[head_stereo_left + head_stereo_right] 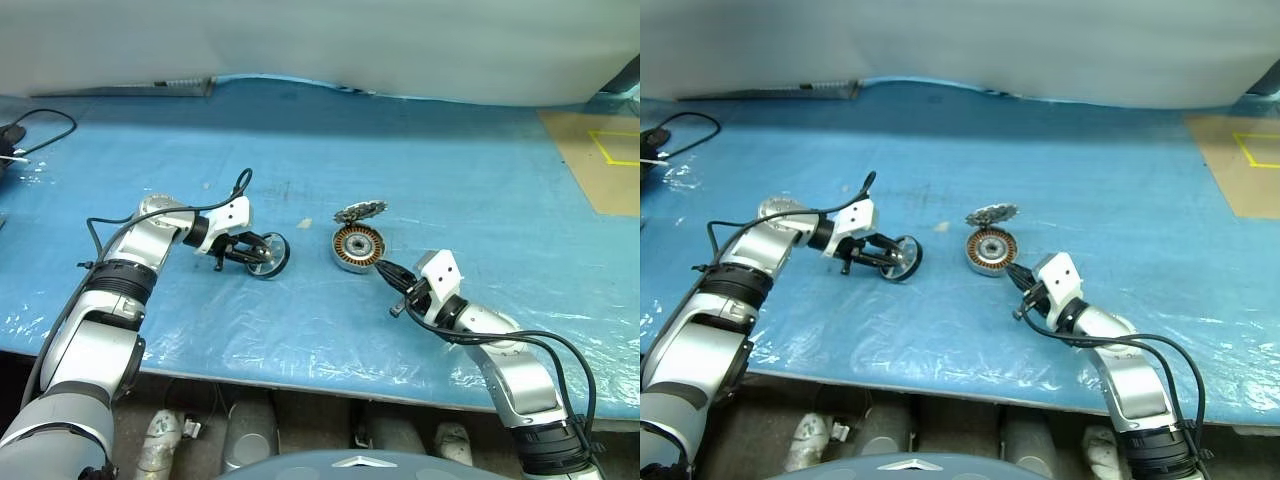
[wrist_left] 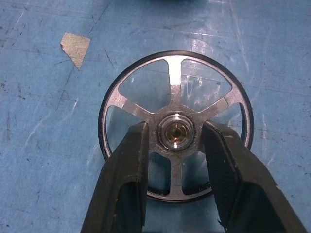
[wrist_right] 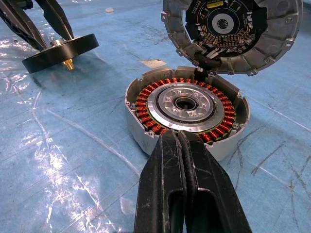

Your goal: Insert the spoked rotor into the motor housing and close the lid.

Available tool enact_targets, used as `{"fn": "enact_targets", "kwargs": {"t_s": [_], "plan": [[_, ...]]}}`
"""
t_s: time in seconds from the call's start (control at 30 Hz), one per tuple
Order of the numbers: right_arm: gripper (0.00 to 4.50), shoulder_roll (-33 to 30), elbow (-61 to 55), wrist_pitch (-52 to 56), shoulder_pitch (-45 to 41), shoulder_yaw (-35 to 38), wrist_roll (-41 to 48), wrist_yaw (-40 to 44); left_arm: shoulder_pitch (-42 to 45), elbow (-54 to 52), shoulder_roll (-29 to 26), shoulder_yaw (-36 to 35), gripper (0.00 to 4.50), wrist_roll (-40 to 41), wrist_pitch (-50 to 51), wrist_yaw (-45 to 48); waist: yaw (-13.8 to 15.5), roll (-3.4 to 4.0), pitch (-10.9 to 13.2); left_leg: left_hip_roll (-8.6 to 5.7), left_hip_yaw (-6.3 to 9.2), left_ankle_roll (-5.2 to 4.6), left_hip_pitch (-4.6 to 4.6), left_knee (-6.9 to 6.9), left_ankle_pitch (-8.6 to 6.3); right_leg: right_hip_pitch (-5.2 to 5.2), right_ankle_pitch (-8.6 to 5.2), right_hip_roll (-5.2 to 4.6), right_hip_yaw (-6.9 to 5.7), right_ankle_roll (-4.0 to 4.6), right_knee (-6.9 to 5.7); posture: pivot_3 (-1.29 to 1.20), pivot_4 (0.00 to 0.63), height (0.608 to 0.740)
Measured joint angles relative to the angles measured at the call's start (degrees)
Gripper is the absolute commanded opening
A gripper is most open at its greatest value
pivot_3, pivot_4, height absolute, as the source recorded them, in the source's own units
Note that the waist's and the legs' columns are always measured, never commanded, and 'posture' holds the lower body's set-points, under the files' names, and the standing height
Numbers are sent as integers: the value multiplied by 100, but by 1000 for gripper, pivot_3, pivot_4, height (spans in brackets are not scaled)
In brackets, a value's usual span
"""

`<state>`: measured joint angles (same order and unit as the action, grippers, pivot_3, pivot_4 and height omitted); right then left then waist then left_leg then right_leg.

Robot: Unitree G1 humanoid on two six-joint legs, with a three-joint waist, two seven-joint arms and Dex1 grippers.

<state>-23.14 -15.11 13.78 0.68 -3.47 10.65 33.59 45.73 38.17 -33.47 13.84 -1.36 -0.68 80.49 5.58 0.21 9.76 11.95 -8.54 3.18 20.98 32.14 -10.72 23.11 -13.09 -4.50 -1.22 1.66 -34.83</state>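
Here the left tool grips the spoked rotor's hub; the right tool is closed empty.

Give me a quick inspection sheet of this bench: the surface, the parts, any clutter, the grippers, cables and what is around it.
Surface: blue table cover, scuffed, with shiny patches.
Job's things: spoked wheel tilted up off the cover; copper-wound cup sits flat; its lid stands open at the far edge.
Clutter: a small pale scrap near the wheel.
Grippers: left gripper has a finger on each side of the wheel's hub; right gripper is shut, tips at the cup's near rim.
Cables: black cable at the table's far left corner.
Surroundings: brown board with yellow tape at far right.
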Motion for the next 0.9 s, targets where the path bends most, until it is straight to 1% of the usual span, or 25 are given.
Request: {"fn": "enact_targets", "kwargs": {"t_s": [0.23,0.33,0.47,0.57,0.67,0.77,0.9], "plan": [[0,-12,-1,-3,51,2,61,91,1,-146,-61,-89,1343,282,371,341,-9,-3,2,2,0,0,17,-3,0,18,0,2,-1,0,2,0,150,740],[0,-28,-8,-26,89,13,82,138,40,-413,-76,-182,1343,610,703,582,-7,-7,5,3,0,0,22,-4,0,21,0,3,-3,1,3,0,150,740],[0,-42,-9,-98,154,26,87,201,245,-1055,11,-354,1342,1164,1337,805,-7,-9,6,1,-1,0,22,-4,0,21,0,2,-2,1,3,0,150,740],[0,-43,-9,-139,198,36,86,238,294,-1453,256,-348,1342,1444,1732,874,-11,-9,6,2,-1,0,20,-4,0,21,0,2,-2,1,3,0,150,740],[0,-44,-9,-232,254,45,84,257,317,-1619,582,-226,1342,1554,2007,843,-10,-10,6,2,-1,-1,21,-3,1,21,0,2,-2,1,3,0,150,740],[0,-19,-9,-407,329,64,85,263,413,-1584,897,2,1342,1416,2040,638,-10,-11,6,1,-1,-4,23,-2,2,21,0,2,-2,1,3,0,150,740],[0,36,-7,-558,430,73,80,225,686,-1238,1368,245,1342,1043,1868,121,-8,-12,7,0,0,-12,25,0,7,20,0,3,-3,0,4,0,150,740]]}}
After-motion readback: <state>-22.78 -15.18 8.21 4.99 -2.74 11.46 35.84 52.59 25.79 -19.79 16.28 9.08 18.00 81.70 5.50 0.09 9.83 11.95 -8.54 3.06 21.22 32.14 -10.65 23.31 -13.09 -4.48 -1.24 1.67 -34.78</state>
